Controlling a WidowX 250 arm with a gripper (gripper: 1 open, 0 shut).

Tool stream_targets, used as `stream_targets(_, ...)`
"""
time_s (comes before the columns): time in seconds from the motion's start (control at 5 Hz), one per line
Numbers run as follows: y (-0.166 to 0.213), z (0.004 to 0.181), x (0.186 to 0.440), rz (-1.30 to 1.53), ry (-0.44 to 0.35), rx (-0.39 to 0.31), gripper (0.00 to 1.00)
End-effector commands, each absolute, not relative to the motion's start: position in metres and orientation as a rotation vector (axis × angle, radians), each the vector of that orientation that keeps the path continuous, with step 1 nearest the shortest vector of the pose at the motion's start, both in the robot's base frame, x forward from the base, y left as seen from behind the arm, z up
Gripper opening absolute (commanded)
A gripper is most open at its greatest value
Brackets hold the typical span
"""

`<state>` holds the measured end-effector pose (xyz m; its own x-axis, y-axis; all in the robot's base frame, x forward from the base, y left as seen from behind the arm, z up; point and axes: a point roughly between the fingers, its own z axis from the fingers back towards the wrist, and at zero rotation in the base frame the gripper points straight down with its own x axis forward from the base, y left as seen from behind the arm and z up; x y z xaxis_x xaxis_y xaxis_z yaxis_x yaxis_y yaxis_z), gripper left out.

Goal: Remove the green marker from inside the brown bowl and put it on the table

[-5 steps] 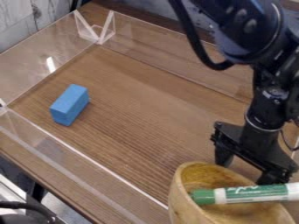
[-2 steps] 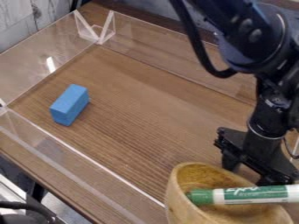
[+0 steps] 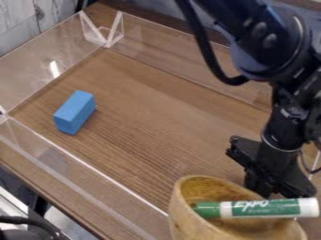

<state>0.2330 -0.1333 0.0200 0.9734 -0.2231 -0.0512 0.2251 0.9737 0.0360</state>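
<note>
The gripper point(image 3: 273, 178), jaws together and pointing down, sits lower right behind the brown bowl point(image 3: 201, 214); the green marker point(image 3: 251, 208), white-lettered, lies across the bowl.

Green marker point(image 3: 256, 208) with white lettering, light-brown grained bowl point(image 3: 201, 217), blue block point(image 3: 74, 112), black hand point(image 3: 267, 175).

My arm point(image 3: 257, 42) is dark navy blue above and black below, built of thick rounded segments with a black cable looping along its side. Above the brown bowl point(image 3: 207, 211) it narrows to a slim wrist column carrying a blocky black gripper point(image 3: 271, 173) with squared finger housings.
</note>
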Motion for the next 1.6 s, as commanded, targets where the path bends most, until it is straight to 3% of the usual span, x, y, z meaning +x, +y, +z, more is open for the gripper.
stream_targets(0.0,-0.129,0.036,0.234,-0.255,0.006,0.052,0.00)
stream_targets(1.2,-0.116,0.058,0.225,-0.294,0.008,0.065,0.00)
stream_targets(1.4,-0.116,0.057,0.224,-0.299,0.011,0.059,1.00)
